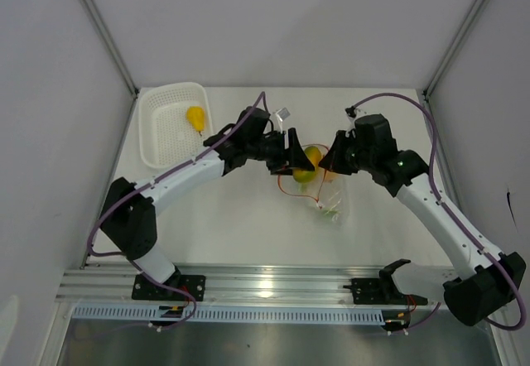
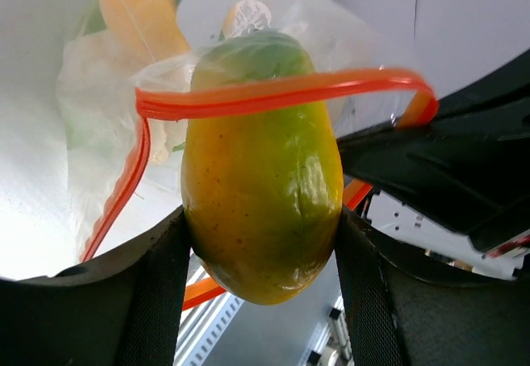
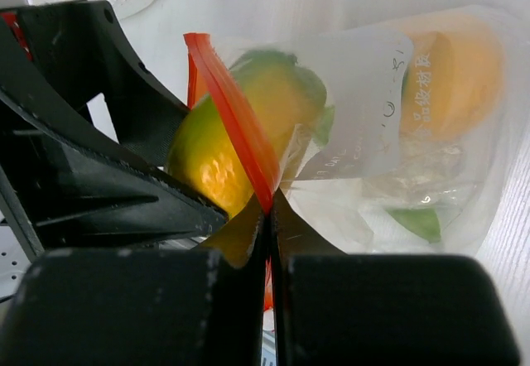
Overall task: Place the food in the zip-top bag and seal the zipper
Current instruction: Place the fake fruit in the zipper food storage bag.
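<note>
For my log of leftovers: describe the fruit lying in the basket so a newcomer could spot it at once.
Look to the table's far left corner, where a white mesh basket stands. The small yellow pear-shaped fruit lies alone in it; the other foods are at the clear bag mid-table.

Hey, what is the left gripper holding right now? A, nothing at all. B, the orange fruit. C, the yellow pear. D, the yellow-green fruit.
D: the left gripper is shut on the yellow-green fruit at the mouth of the zip-top bag, whose zipper the right gripper pinches; the yellow pear lies in the basket.
</note>
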`<state>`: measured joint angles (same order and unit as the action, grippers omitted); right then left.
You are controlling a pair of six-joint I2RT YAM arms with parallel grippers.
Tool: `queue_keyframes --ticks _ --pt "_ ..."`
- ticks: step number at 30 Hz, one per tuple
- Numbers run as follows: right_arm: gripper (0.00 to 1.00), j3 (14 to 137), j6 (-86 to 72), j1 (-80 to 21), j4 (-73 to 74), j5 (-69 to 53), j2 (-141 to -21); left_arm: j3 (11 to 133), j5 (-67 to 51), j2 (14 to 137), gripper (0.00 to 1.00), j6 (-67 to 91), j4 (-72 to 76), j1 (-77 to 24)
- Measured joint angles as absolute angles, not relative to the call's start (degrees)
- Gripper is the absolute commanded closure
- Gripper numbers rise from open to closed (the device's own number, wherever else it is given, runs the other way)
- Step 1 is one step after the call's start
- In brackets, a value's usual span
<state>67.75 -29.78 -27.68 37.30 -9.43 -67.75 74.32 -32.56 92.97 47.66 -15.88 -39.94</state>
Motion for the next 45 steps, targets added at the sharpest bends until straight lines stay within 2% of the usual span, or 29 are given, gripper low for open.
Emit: queue_keyframes --ticks 3,5,6,7,8,10,11,13,14,26,32,37,45 --pt "1.0 66.8 -29.8 -27.7 36.9 -9.4 -67.1 76.7 -31.4 94.0 0.99 48.5 -17.9 -40.0" --pt "1.0 66.4 -29.9 -27.7 36.8 -9.4 -66.7 77.9 -31.0 95.1 0.9 48.7 -18.5 -40.0" --pt "1.0 66.4 -30.0 -27.7 36.7 -9.4 -66.5 78.1 -30.9 95.6 0.82 49.0 -18.6 -40.0" --pt "1.0 66.4 -30.0 -27.7 36.6 -9.4 -66.5 78.1 -30.7 95.8 0.65 49.1 -18.8 -40.1" --pt "1.0 66.4 -30.1 -27.7 36.5 -9.4 -66.4 78.1 -30.5 96.0 0.53 49.1 -19.2 -40.2" --pt "1.0 66.4 -30.2 -27.8 36.5 -9.3 -66.2 77.9 -30.2 96.1 0.32 49.0 -19.7 -40.4" --pt "1.0 66.4 -30.2 -27.8 36.5 -9.3 -66.2 77.8 -30.2 96.1 0.27 48.9 -19.7 -40.5" --pt "1.0 66.4 -30.3 -27.8 36.5 -9.2 -66.2 77.5 -30.0 96.1 0.05 47.4 -19.9 -40.6" --pt "1.0 66.4 -30.3 -27.8 36.5 -9.2 -66.2 77.2 -29.5 95.9 0.01 46.5 -19.9 -40.7" --pt "1.0 66.5 -30.4 -27.6 36.6 -9.0 -66.0 69.8 -27.2 84.8 0.01 38.9 -14.1 -40.7" --pt "1.0 66.5 -30.1 -26.9 37.0 -9.0 -65.4 67.5 -20.7 78.1 0.01 36.0 -14.6 -38.1" --pt "1.0 66.4 -30.0 -26.2 37.0 -9.7 -65.3 68.7 -13.9 76.6 0.01 35.5 -19.2 -30.3" --pt "1.0 66.2 -29.9 -26.0 36.5 -11.2 -65.6 71.0 -7.8 82.3 0.03 38.2 -27.6 -14.0"
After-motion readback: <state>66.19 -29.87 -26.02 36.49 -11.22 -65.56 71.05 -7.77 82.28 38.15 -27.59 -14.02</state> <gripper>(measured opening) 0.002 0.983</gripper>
